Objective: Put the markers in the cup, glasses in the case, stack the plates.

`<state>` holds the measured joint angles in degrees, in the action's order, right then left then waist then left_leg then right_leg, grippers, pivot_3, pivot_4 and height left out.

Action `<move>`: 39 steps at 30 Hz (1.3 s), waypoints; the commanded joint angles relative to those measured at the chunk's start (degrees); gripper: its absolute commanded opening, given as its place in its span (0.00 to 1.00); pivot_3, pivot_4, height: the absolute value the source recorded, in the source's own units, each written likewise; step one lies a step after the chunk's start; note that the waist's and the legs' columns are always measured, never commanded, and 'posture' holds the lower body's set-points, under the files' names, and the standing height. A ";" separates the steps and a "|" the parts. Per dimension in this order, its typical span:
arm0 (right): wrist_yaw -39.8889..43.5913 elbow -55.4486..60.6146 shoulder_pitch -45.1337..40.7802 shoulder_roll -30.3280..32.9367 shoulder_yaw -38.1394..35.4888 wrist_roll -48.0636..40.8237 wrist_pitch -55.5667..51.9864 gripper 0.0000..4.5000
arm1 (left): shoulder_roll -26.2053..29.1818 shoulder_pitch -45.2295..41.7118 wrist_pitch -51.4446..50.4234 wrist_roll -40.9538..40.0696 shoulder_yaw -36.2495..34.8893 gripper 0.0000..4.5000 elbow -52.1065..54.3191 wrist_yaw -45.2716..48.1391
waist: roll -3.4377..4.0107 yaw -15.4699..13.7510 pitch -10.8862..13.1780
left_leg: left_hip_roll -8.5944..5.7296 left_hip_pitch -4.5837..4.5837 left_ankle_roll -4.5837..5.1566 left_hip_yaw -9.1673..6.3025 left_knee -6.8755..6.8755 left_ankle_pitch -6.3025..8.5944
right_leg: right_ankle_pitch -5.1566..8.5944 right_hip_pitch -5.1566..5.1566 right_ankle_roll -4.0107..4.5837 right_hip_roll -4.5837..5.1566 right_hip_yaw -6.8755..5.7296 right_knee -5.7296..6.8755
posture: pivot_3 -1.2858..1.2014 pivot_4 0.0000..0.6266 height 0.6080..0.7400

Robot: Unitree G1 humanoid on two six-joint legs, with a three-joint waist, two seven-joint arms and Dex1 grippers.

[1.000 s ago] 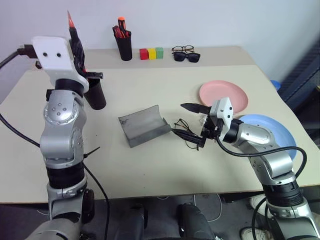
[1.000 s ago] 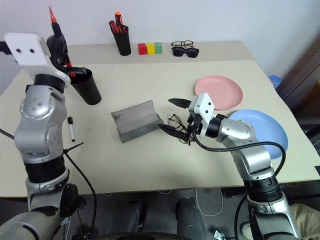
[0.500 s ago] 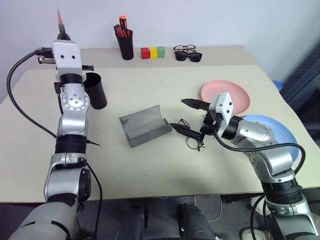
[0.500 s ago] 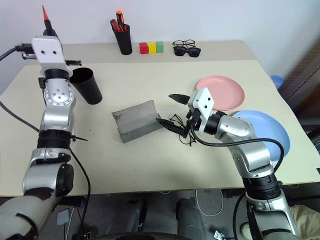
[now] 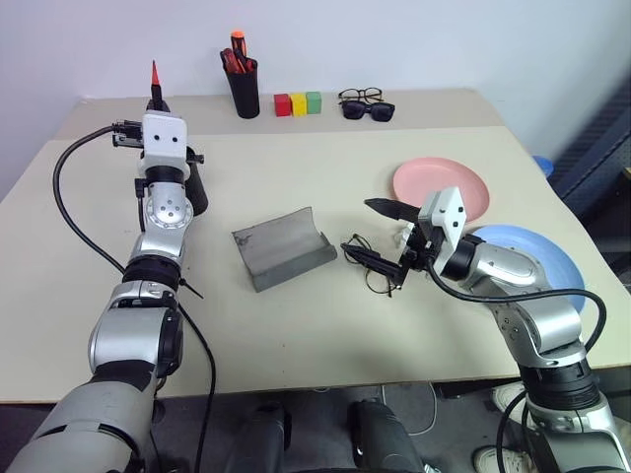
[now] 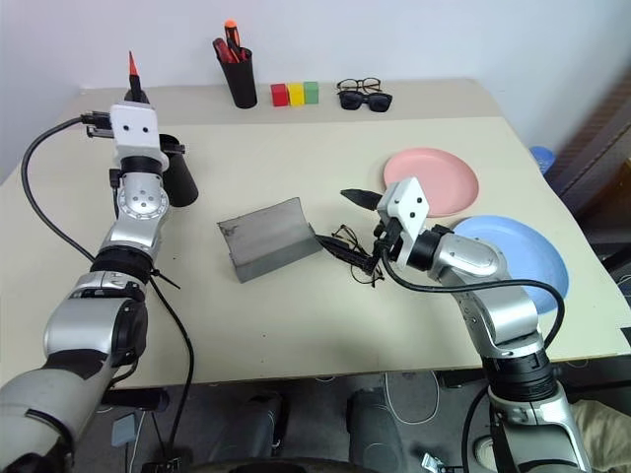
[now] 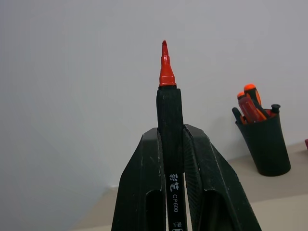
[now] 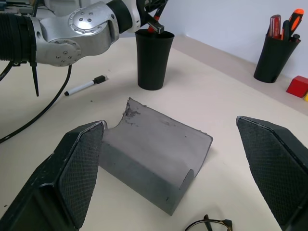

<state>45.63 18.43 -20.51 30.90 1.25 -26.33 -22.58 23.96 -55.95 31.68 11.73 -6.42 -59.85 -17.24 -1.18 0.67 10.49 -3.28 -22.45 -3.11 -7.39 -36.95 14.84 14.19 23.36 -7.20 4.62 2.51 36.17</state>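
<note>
Left wrist view: left pincer (image 7: pixel 172 159) clamps a marker (image 7: pixel 169 120), long axis upright along the fingers, red tip up, lower barrel cut off. Left eye view: it sits beside the cup (image 5: pixel 194 186), whose body is mostly hidden behind the arm. Right pincer (image 5: pixel 379 235) spread wide, empty, over the glasses (image 5: pixel 372 264) next to the case (image 5: pixel 284 246) on the desk (image 5: pixel 325 325). Second marker (image 8: pixel 86 86) lies flat near the cup.
</note>
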 commanded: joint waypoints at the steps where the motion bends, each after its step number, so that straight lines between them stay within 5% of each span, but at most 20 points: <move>1: 0.56 2.59 0.21 0.28 -2.02 -1.38 1.20 1.00 | 0.87 -0.72 2.04 -0.70 -0.21 0.00 0.45 -0.07 | 0.00 -0.01 0.00 | 0.00 0.00 0.00 0.00 0.00 0.00 | 0.00 0.00 0.00 0.00 0.00 0.00 | 0.52 0.24 1.00; 4: 1.34 2.49 0.33 0.15 -1.81 -2.03 1.26 1.00 | 0.64 -0.21 2.29 -0.86 -0.15 0.00 0.37 0.12 | 0.00 0.00 0.00 | 0.00 0.00 0.00 0.00 0.00 0.00 | 0.00 0.00 0.00 0.00 0.00 0.00 | 0.52 0.24 1.00; 13: 1.49 1.86 -0.80 -0.78 -1.40 -2.68 1.35 1.00 | 0.34 0.52 2.07 -2.41 -0.75 0.96 0.95 0.63 | 0.00 0.06 0.00 | 0.00 0.00 0.00 0.00 -0.01 0.00 | 0.00 0.00 0.00 0.00 0.00 0.02 | 0.52 0.24 1.00; 19: 0.74 2.06 -2.62 -1.34 -1.23 -3.88 -0.28 1.00 | -1.22 1.18 -3.54 -10.89 -5.08 0.96 9.69 4.91 | 0.00 0.03 0.00 | 0.00 0.00 0.00 -0.01 -0.02 0.00 | 0.00 0.00 0.00 0.00 0.00 0.03 | 0.52 0.24 1.00; 25: 2.16 2.65 -4.43 -1.13 -0.90 -8.62 -5.24 1.00 | 0.15 9.28 -44.43 -33.09 -18.05 0.96 42.79 4.79 | 0.00 0.92 0.00 | 0.07 0.01 0.03 -0.15 0.00 0.02 | 0.00 0.05 0.00 -0.01 0.06 0.07 | 0.52 0.24 1.00; 30: 4.84 2.18 -5.45 -0.58 0.06 -11.12 -8.23 1.00 | 10.91 15.69 -81.53 -49.00 -30.75 0.96 57.23 1.85 | 0.00 1.94 0.02 | 0.10 0.01 0.03 -0.21 -0.01 0.02 | 0.00 0.18 0.00 -0.07 0.08 0.29 | 0.52 0.24 1.00; 34: 6.08 1.31 -6.22 -1.07 0.80 -11.52 -9.14 1.00 | 18.60 19.37 -98.88 -52.20 -34.65 0.96 60.67 2.98 | 0.00 1.66 0.03 | 0.07 0.12 0.02 -0.21 -0.10 0.01 | 0.01 0.07 0.02 -0.11 0.08 0.40 | 0.52 0.24 1.00; 39: 7.26 -0.76 -7.32 -2.23 2.02 -10.07 -7.80 1.00 | 22.33 20.53 -109.33 -47.58 -27.23 0.96 58.86 4.30 | -0.01 0.39 0.03 | 0.02 0.18 -0.06 -0.19 -0.16 -0.16 | 0.01 -0.11 0.04 -0.11 -0.03 0.36 | 0.52 0.24 1.00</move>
<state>52.28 17.59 -26.55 29.08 3.34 -36.31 -31.72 45.52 -35.24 -75.55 -37.59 -36.37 -1.24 -13.35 -1.18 1.06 10.52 -3.26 -22.26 -3.18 -7.57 -37.11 14.65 14.19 23.24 -7.14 4.50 2.48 36.53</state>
